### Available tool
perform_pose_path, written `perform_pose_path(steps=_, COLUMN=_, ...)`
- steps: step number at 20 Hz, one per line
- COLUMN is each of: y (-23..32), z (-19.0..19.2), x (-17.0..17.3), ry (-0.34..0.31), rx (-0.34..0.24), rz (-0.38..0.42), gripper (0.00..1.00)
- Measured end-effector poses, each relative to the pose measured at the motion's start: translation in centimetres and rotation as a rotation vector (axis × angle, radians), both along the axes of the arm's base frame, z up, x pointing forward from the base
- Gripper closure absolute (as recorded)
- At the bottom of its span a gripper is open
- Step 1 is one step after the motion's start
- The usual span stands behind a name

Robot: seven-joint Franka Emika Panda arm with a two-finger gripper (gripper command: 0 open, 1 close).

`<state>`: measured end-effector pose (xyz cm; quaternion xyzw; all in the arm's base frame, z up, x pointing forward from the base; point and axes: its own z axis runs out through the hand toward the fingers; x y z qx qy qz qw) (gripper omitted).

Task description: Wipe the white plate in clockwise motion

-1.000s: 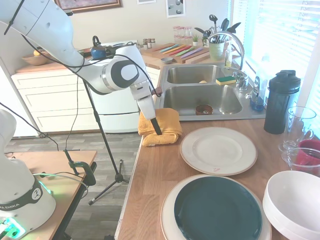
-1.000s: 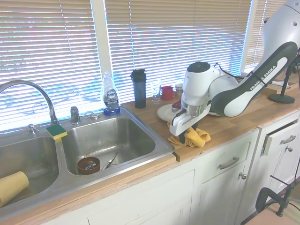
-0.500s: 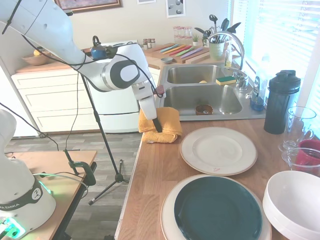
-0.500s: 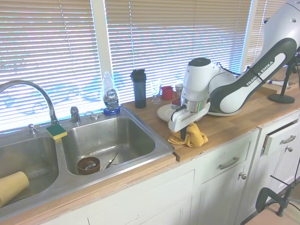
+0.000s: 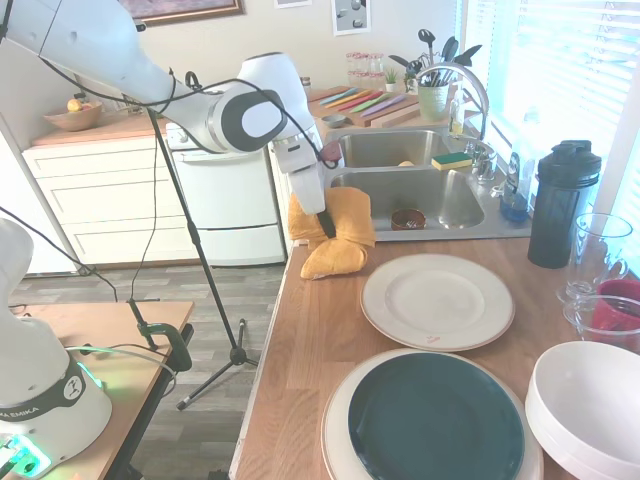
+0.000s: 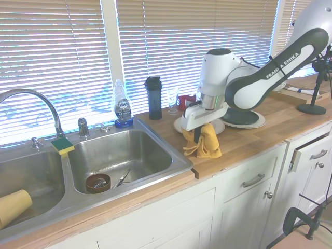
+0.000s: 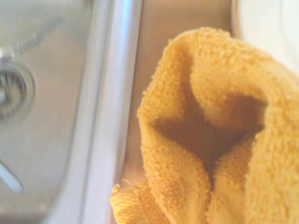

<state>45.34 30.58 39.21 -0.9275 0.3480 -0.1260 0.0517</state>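
The white plate (image 5: 437, 300) lies flat on the wooden counter, cream with a thin tan rim and a small reddish mark near its front edge; it also shows behind the arm (image 6: 179, 124). My gripper (image 5: 327, 228) (image 6: 197, 139) is shut on a yellow towel (image 5: 333, 232) (image 6: 203, 142), which hangs lifted with its lower end just touching the counter, left of the plate and beside the sink. The right half of the wrist view is mostly filled by the yellow towel (image 7: 215, 140), with the plate's rim (image 7: 261, 23) at one corner.
A steel sink (image 5: 400, 190) lies behind the towel. A dark green plate on a larger white plate (image 5: 435, 420), a deep white bowl (image 5: 590, 405), a black bottle (image 5: 562, 205), a glass (image 5: 598, 250) and a red cup (image 5: 620, 300) crowd the counter around the plate.
The gripper has risen and shifted toward the plate, lifting the yellow towel off the counter so that it now hangs from the fingers.
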Motion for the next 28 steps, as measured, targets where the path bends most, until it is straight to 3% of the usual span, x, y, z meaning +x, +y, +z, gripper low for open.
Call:
perform_pose_path(steps=7, y=-1.9, z=6.8, x=5.3, ry=-0.04, rx=0.047, rz=-0.075, gripper=1.0)
perform_pose_path(steps=14, y=-5.7, z=9.4, x=11.2, ry=-0.066, rx=0.063, rz=-0.155, gripper=1.0)
perform_pose_path(steps=20, y=-10.1, z=8.8, x=14.2, ry=-0.061, rx=0.044, rz=-0.202, gripper=1.0)
perform_pose_path(steps=28, y=-12.2, z=4.8, x=14.3, ry=-0.011, rx=0.017, rz=-0.217, gripper=1.0)
